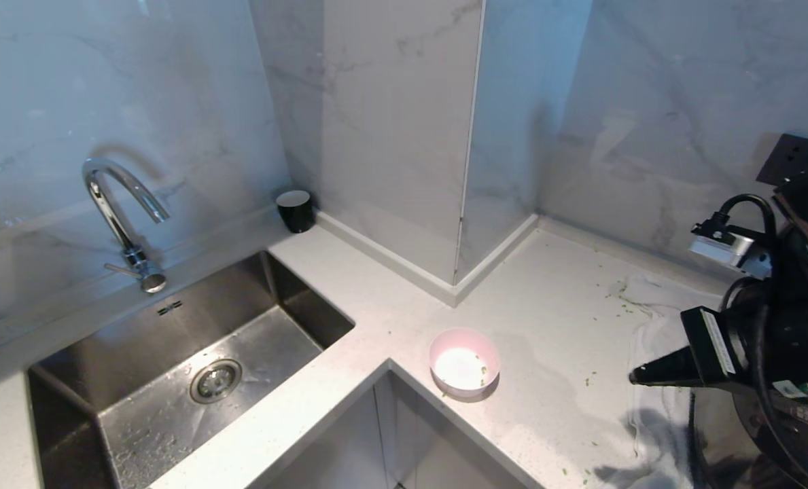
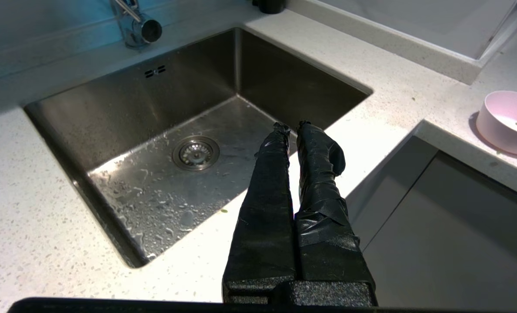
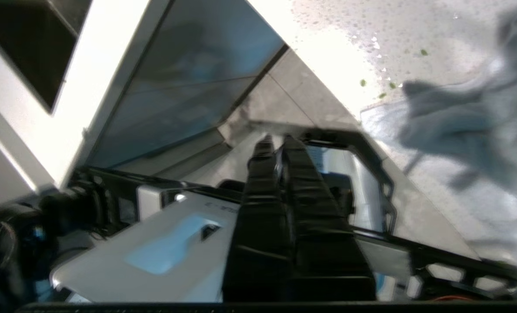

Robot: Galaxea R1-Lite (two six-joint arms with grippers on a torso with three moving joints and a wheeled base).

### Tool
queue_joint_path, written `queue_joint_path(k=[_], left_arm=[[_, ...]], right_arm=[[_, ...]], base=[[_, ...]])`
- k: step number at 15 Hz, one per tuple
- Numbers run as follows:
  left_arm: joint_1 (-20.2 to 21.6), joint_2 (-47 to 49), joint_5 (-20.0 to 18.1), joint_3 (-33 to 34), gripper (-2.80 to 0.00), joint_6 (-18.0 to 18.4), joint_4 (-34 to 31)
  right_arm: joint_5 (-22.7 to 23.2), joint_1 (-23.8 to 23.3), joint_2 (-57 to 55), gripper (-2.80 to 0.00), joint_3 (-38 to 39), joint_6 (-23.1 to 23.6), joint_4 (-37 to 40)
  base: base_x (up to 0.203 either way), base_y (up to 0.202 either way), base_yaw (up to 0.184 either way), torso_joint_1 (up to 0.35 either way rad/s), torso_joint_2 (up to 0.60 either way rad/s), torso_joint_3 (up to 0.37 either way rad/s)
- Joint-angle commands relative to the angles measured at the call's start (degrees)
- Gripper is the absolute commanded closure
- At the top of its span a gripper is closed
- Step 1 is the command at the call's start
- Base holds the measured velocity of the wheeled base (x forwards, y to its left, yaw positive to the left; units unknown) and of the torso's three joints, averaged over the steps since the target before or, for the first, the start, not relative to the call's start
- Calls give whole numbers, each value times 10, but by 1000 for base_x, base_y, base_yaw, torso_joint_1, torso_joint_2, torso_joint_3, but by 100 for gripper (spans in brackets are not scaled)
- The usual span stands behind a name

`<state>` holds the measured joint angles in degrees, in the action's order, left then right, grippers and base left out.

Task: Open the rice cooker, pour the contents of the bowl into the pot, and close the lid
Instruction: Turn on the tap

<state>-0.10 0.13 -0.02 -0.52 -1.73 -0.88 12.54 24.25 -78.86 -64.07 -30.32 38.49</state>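
- Right tool (image 3: 275, 145): fingers pressed together, nothing between them; in the head view it sits at the right edge (image 1: 638, 377), tip pointing toward the bowl, above the counter.
- Right wrist view is blurred; robot base parts lie below the tool, with a grey cloth (image 3: 458, 126) and a few green bits (image 3: 382, 84) on the counter beyond it.
- Cooker (image 1: 794, 424): dark, only partly in view at the lower right corner, under the right arm; can't tell if the lid is up or down.
- Bowl (image 1: 464, 362): pink, upright on the counter (image 1: 553, 319) near the inner corner edge, well apart from the right tool; only a few green flecks inside.
- Green bits (image 1: 622, 291) scattered on the counter right of the bowl, near the cloth (image 1: 652, 326).
- Left tool (image 2: 292, 127): fingers pressed together, empty, hanging over the counter edge by the sink (image 2: 110, 113).
- Tap (image 1: 115, 204) behind the sink; black cup (image 1: 295, 210) at the wall behind the sink's right corner.
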Motion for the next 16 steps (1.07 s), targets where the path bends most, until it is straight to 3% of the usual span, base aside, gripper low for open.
queue_joint_path(k=[1, 7, 10, 16], left_arm=[[0, 0, 0, 0, 0, 0, 0], [0, 0, 0, 0, 0, 0, 0], [0, 0, 0, 0, 0, 0, 0], [1, 0, 0, 0, 0, 1, 0]], right_arm=[[-11, 0, 44, 0, 17, -2, 2], [-28, -5, 181, 0, 71, -4, 2], [-79, -6, 241, 0, 98, -5, 2], [-114, -39, 373, 0, 111, -10, 7]], base=[[0, 0, 0, 0, 0, 0], [0, 0, 0, 0, 0, 0], [0, 0, 0, 0, 0, 0], [0, 0, 0, 0, 0, 0]])
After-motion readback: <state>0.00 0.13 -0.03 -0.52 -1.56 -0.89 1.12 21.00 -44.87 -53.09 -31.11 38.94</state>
